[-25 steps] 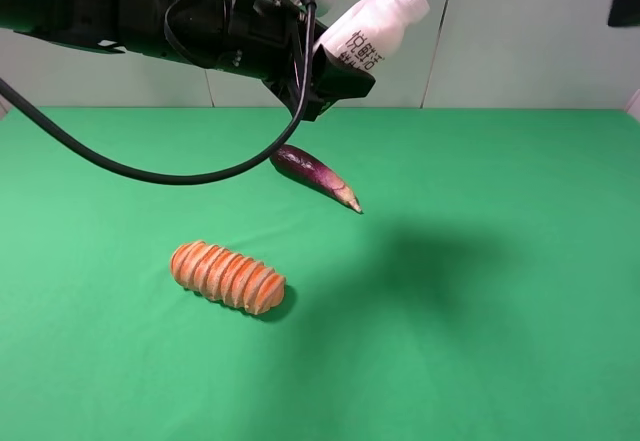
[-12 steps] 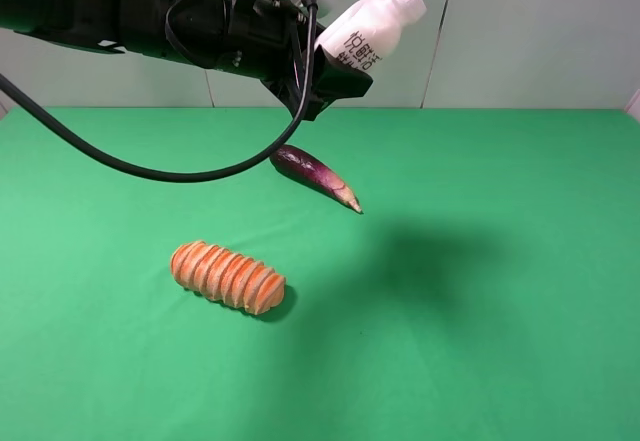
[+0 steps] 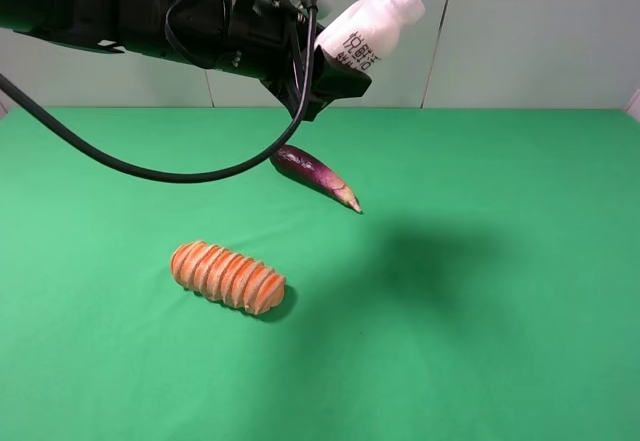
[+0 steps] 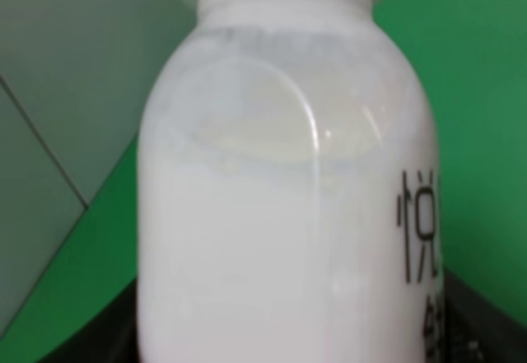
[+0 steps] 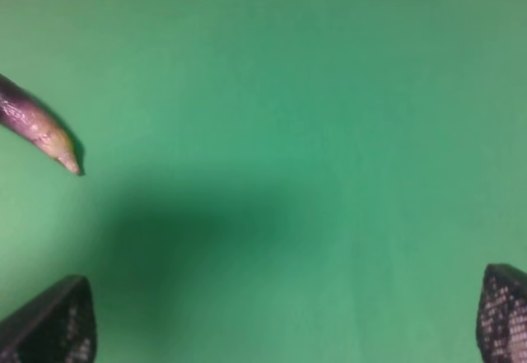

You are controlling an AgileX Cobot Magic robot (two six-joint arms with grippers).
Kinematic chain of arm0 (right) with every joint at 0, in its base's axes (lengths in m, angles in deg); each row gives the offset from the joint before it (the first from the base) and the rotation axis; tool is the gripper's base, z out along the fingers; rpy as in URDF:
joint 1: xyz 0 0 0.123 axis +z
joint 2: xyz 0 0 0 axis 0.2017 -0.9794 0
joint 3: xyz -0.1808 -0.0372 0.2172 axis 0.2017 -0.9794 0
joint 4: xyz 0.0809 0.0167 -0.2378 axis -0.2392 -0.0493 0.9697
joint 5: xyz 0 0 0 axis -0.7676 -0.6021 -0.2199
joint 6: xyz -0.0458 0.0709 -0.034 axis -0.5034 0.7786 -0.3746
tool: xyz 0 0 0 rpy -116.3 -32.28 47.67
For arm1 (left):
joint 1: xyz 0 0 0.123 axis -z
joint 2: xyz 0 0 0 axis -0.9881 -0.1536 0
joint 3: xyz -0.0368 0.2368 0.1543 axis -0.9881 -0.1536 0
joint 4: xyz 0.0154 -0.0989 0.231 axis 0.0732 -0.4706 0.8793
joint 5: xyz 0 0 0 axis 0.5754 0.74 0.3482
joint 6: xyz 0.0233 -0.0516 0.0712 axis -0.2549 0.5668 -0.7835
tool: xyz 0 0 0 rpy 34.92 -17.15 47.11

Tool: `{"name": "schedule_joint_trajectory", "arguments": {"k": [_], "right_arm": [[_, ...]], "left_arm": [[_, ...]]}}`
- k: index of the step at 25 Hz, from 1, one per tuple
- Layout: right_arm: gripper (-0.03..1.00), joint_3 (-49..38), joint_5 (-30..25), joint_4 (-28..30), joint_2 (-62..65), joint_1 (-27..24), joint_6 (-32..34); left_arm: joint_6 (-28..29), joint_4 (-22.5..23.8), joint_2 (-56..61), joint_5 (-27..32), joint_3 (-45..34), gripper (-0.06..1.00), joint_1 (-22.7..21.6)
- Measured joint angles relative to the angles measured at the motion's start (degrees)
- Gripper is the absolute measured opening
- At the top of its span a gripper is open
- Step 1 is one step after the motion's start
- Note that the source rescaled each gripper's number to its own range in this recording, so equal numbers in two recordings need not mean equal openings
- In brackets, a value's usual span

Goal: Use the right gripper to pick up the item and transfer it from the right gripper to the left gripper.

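Green table [image 3: 480, 341], pale panelled wall [image 3: 530, 31], bottle [image 3: 365, 29] aloft.

The green table [image 3: 520, 341] lies open across its whole right half and along the near edge. Two things sit left of the middle: the purple eggplant [image 3: 315, 175] toward the back and the ridged orange bread loaf [image 3: 228, 277] nearer the front, well apart, with a bare lane between them. High over the back left the left arm [image 3: 130, 11] reaches in, its thick cable [image 3: 185, 177] drooping in a loop beneath it. The white bottle [image 3: 368, 29] juts from its jaws. The right gripper [image 5: 276, 318] hangs spread wide over bare cloth, with the eggplant's tip off to one side.
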Motion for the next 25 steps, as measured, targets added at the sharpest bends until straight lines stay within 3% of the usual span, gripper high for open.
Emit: {"name": "schedule_joint_trajectory", "arguments": {"k": [13, 25], "right_arm": [[1.00, -4.7, -8.2, 1.1, 0.1, 0.0, 0.1], [1.00, -4.9, -8.5, 3.0, 1.4, 0.0, 0.0]], "left_arm": [[-0.1, 0.0, 0.0, -0.4, 0.0, 0.01, 0.0], [-0.4, 0.0, 0.0, -1.9, 0.0, 0.01, 0.0]]}}
